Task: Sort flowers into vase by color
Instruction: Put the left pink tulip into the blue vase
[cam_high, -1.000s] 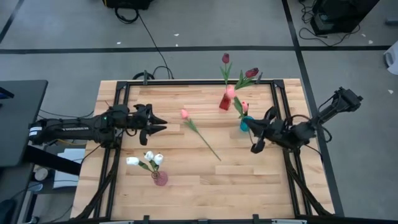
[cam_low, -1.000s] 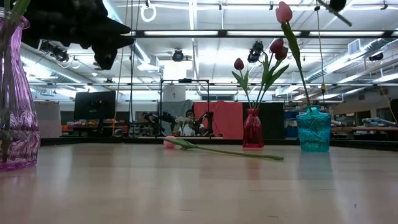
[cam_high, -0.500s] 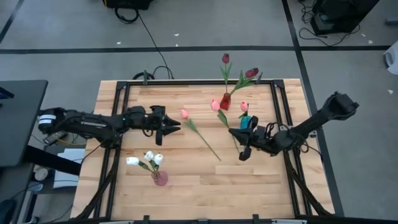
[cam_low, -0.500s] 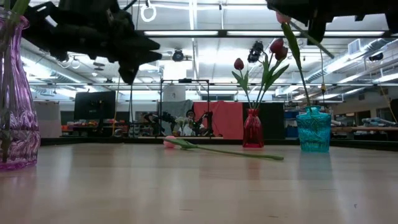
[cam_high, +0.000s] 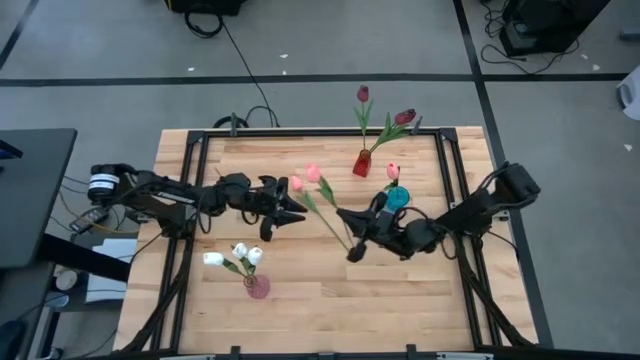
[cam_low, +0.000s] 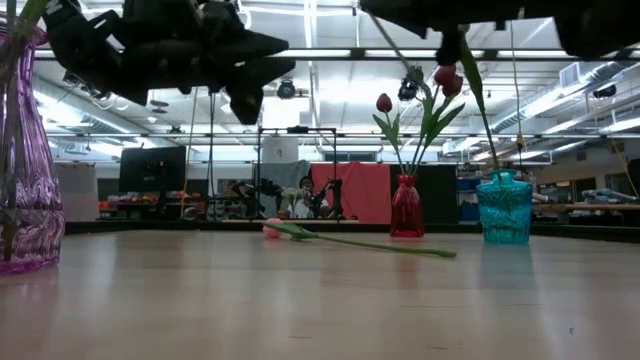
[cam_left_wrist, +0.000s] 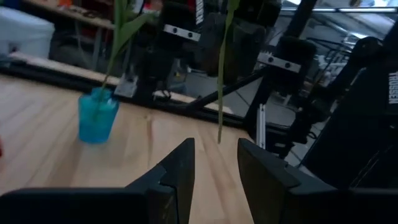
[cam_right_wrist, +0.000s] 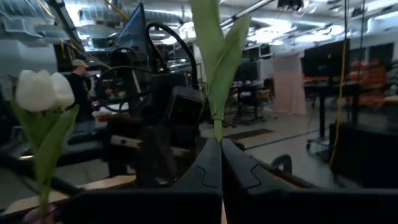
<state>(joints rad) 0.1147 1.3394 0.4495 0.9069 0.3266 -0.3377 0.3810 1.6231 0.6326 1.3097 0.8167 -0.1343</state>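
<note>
Two dark jointed arms, tapered black fingers

Left gripper (cam_high: 288, 212) mid-table, fingers parted; right gripper (cam_high: 350, 236) opposite (fingers pinched together), arms converging.

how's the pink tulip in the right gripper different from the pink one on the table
The held pink tulip is off the table, its stem clamped in the shut right gripper. The loose pink tulip rests on the table, with the open left gripper near but not on it. The held one stands upright in the right wrist view; the loose one lies flat. Both have pink buds and green stems.
</note>
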